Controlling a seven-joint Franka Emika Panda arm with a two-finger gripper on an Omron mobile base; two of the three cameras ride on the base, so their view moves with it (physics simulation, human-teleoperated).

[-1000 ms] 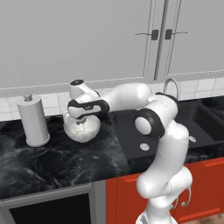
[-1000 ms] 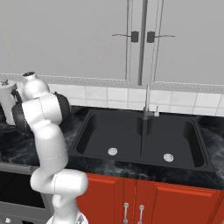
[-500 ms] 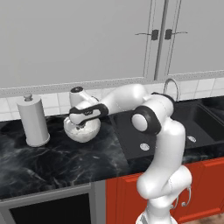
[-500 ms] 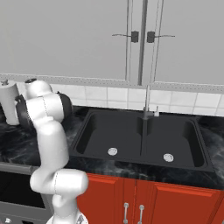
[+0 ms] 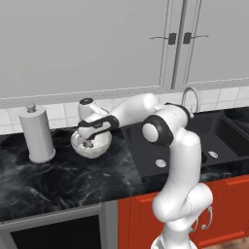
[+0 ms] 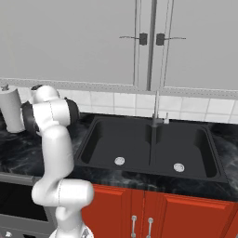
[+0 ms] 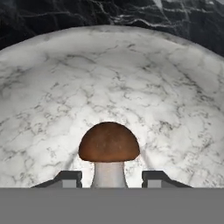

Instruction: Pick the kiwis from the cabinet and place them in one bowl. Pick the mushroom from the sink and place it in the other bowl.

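The mushroom [image 7: 109, 151] is seen between the gripper [image 7: 111, 177] fingertips, gaps visible either side, inside the bowl [image 7: 52, 87]. It could be dragged out if snagged during withdrawal.

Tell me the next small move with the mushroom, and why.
Probably lift the hand straight up out of the bowl. The mushroom stands between its fingers with a gap on each side, so it looks released inside the bowl.

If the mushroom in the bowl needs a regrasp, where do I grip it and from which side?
Pinch the pale stem of the mushroom just under its cap, coming down from above into the off-white bowl. The stem is narrow and sits between the gripper fingertips; the domed cap would likely slip.
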